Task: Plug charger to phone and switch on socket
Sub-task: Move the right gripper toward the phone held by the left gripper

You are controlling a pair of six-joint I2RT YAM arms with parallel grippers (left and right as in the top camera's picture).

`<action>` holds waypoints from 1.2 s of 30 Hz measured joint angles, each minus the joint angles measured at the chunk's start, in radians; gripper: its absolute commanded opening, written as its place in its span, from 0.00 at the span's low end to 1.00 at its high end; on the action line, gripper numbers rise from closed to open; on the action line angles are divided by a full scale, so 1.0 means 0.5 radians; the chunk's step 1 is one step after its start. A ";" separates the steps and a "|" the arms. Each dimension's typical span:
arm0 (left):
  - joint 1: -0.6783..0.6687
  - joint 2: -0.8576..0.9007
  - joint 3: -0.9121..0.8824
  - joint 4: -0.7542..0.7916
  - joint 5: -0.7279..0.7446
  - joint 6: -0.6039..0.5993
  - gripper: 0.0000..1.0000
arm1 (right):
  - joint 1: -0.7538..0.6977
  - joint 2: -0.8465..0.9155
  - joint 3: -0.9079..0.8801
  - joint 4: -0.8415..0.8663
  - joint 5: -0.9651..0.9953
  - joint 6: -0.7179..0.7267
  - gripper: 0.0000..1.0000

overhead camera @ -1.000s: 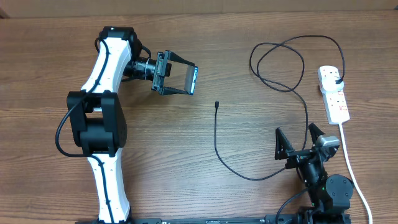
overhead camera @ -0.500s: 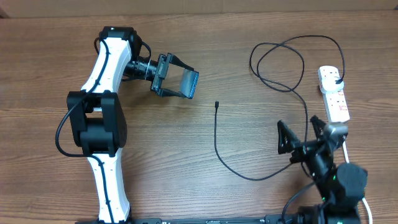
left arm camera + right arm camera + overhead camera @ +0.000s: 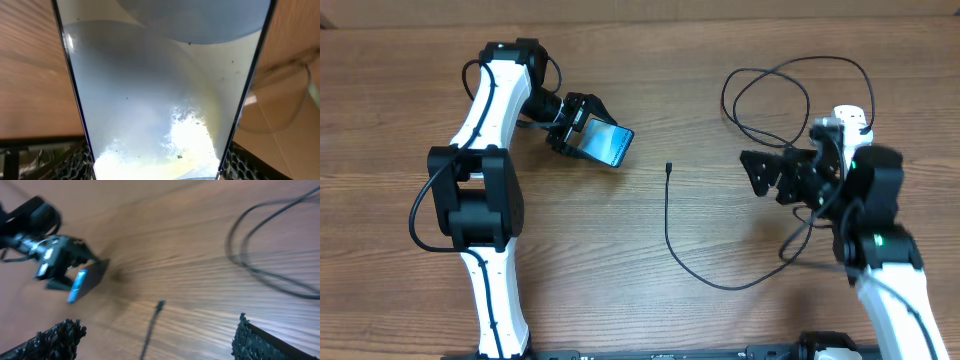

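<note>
Two things must meet here, and they lie well apart. In the overhead view the slim rectangular smartphone with the light blue screen point(image 3: 613, 146) is at ten o'clock from the middle of the brown wooden table point(image 3: 620, 250). It is tilted and clamped across its width by the left gripper point(image 3: 588, 130). Whether its far corner touches the wood I cannot tell. In the left wrist view the glass fills the space between the two textured pads point(image 3: 75, 165).

The long thin black charger cable point(image 3: 670, 230) lies slack on the wood. Its small black connector tip point(image 3: 669, 168) rests just toward twelve o'clock of centre. The cord runs toward six, curls round to four, then rises into loose loops at one o'clock. The white elongated power strip point(image 3: 850, 118) is at two o'clock, mostly hidden behind the right arm. The right gripper point(image 3: 770, 175) hangs at three o'clock, jaws spread wide with nothing between them, and its blurred wrist view faces the tip.

By my judgement the cable is light and limp, so a hold far back would let the tip droop and swing. The rigid little connector housing is the place to pinch, though it is small and smooth and likely to twist between pads. The phone is stiff, slick-glassed and breakable. The edge grip looks sound, provided the port end is left free; which end that is I cannot tell.
</note>
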 measured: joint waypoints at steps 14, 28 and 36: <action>-0.018 0.000 0.000 0.073 -0.516 -0.106 0.33 | 0.001 0.549 0.085 0.262 -0.523 0.319 1.00; -0.306 0.000 0.000 0.264 -0.581 -0.285 0.35 | 0.439 0.871 0.087 0.703 -0.194 1.157 0.84; -0.388 0.000 0.000 0.282 -0.561 -0.427 0.34 | 0.636 0.908 0.087 0.645 0.193 1.413 0.75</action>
